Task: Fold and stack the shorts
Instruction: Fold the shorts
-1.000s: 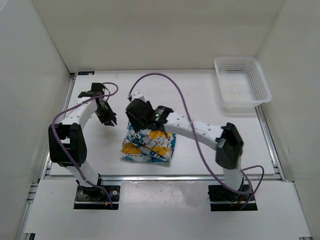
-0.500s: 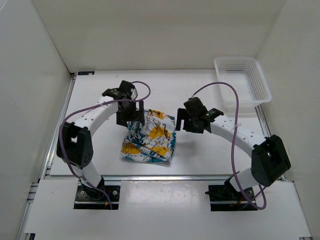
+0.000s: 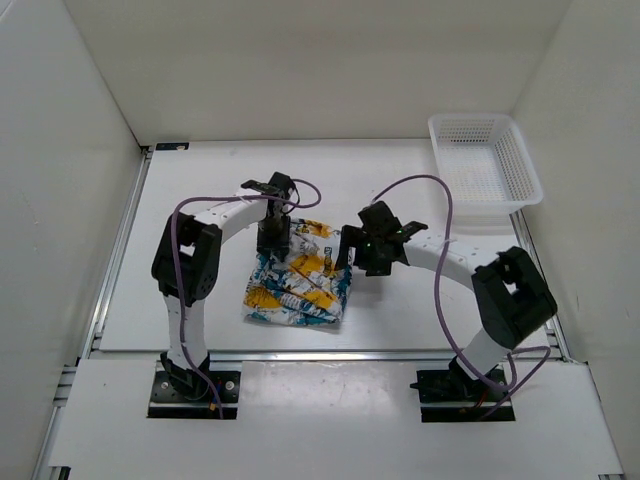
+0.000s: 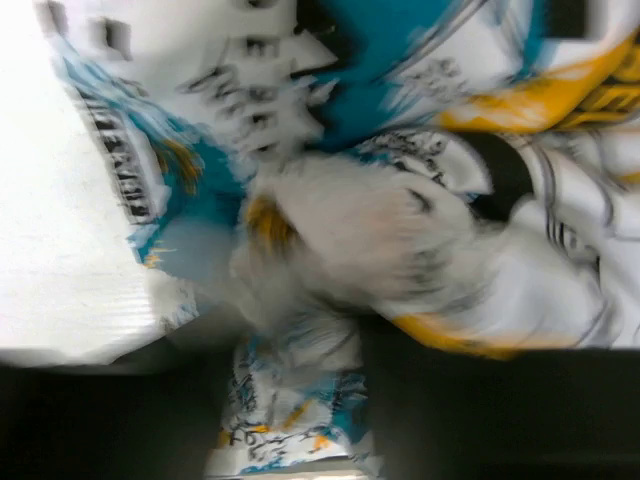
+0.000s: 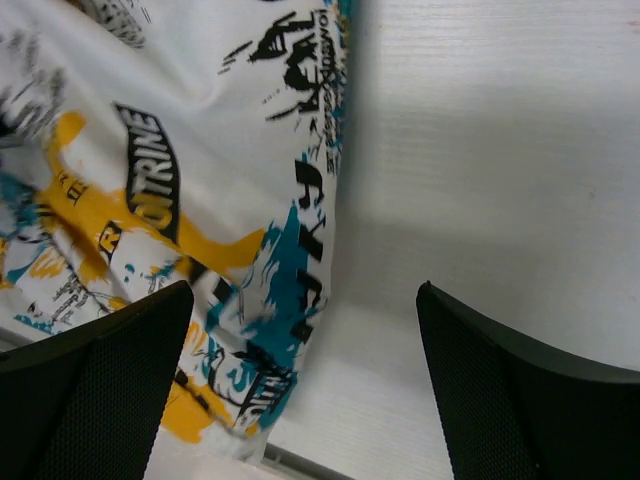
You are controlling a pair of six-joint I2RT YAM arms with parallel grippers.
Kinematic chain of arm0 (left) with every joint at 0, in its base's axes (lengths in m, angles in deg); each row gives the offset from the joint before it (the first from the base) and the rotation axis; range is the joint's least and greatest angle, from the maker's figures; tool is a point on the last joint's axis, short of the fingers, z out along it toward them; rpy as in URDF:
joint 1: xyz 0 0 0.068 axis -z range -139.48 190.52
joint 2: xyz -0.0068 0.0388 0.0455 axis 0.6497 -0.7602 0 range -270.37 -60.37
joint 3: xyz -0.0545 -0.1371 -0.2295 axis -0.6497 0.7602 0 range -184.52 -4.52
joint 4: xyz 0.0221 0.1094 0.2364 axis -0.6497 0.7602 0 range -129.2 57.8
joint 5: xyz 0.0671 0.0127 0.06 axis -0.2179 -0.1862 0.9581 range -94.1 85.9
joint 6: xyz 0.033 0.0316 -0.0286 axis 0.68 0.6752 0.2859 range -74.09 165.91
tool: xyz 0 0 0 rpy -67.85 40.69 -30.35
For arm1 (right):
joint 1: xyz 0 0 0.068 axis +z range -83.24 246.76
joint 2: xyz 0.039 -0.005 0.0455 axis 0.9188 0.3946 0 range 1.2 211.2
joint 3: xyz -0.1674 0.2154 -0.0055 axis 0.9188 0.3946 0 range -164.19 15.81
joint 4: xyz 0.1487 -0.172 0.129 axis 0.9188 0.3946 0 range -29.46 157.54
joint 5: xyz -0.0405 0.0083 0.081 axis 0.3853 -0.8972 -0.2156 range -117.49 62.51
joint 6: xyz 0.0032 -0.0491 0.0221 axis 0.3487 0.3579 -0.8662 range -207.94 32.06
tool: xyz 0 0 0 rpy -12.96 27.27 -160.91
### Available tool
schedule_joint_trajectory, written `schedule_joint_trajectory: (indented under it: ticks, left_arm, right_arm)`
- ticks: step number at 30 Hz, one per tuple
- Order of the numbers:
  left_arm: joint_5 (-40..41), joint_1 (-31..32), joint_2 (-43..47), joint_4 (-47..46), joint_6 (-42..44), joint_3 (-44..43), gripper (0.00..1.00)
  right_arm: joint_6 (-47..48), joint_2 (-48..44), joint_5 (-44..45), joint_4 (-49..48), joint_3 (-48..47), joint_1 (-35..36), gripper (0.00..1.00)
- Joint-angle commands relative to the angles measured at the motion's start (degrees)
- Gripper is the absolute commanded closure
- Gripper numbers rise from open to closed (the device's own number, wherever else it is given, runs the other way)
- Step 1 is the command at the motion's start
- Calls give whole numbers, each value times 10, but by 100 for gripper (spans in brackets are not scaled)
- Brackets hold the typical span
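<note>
I'd call the shorts (image 3: 298, 288) mostly folded, far edge lumpy. Right gripper (image 5: 305, 290) is spread open; left gripper (image 3: 272, 238) is buried in fabric, can't tell.

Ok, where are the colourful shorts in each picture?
Top external: the shorts lie mid-picture on the white table.
Left wrist: the shorts fill most of the frame, blurred.
Right wrist: the shorts cover the left half.
Shared landmark: bare table beside the fabric edge.

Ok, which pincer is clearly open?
The right pincer: its fingers stand wide apart at the shorts edge. The left pincer presses into fabric, its state unclear.
</note>
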Motion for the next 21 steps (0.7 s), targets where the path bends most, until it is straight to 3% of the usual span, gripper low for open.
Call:
schedule_joint_trajectory:
  ticks: [1, 3, 8, 10, 11, 14, 21]
  left_arm:
    - [3, 0, 9, -8, 12, -30, 62]
    - [3, 0, 24, -2, 12, -30, 90]
    - [-5, -11, 72, 18, 7, -35, 90]
    - [-11, -17, 99, 24, 7, -35, 90]
    - [-11, -23, 108, 32, 7, -35, 90]
    - [-4, -29, 146, 47, 7, -5, 90]
    - [7, -67, 174, 2, 2, 95, 90]
  right_arm:
    - [-13, 32, -32, -46, 7, -2, 5]
    - [-19, 43, -41, -72, 13, -2, 9]
    - [-24, 69, -39, -90, 7, 31, 27]
    - [-24, 80, -33, -90, -2, 37, 52]
    - [-24, 80, -33, -90, -8, 37, 74]
    - [-24, 64, -1, -62, -24, 37, 100]
    - [-18, 46, 34, -23, -61, 42, 100]
